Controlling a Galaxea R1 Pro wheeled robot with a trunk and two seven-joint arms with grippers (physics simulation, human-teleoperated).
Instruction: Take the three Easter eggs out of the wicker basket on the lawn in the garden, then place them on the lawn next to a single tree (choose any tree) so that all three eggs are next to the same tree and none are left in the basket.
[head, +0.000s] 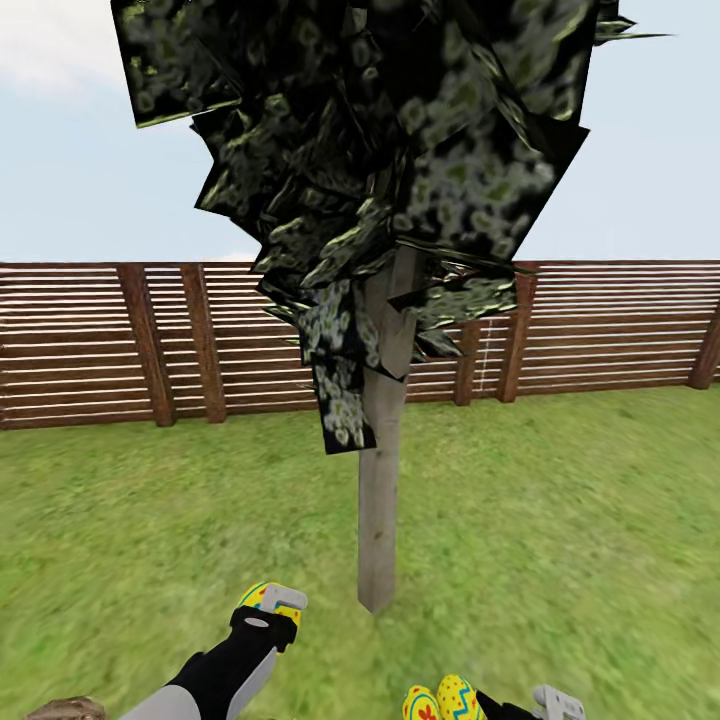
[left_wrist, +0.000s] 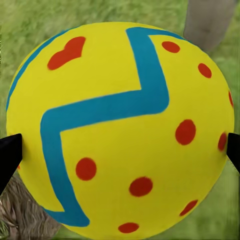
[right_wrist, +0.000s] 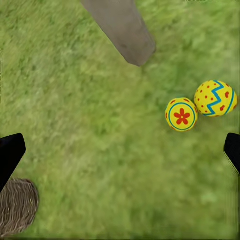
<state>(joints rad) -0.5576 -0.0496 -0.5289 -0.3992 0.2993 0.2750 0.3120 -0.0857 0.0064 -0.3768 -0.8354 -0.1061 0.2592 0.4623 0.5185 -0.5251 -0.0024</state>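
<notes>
Our left end effector (head: 268, 603) clamps an egg (left_wrist: 120, 130) near the tree (head: 380, 500); right end effector (right_wrist: 120, 150) spread above two eggs (right_wrist: 200, 106).

held egg (left_wrist: 125, 130) yellow, blue zigzag, red dots | lawn eggs: one (right_wrist: 181, 114) yellow, red flower, blue ring; other (right_wrist: 216, 98) yellow, blue zigzag, red dots | trunk (head: 382, 480) pale grey-brown | fence (head: 90, 340) brown slats | lawn (head: 560, 520) mottled green

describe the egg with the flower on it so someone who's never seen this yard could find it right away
Find the tree with the pale trunk before the fence. Two eggs lie together on the grass near its foot. The flower egg has one red flower inside a blue ring; its neighbour has a blue zigzag and red dots.
</notes>
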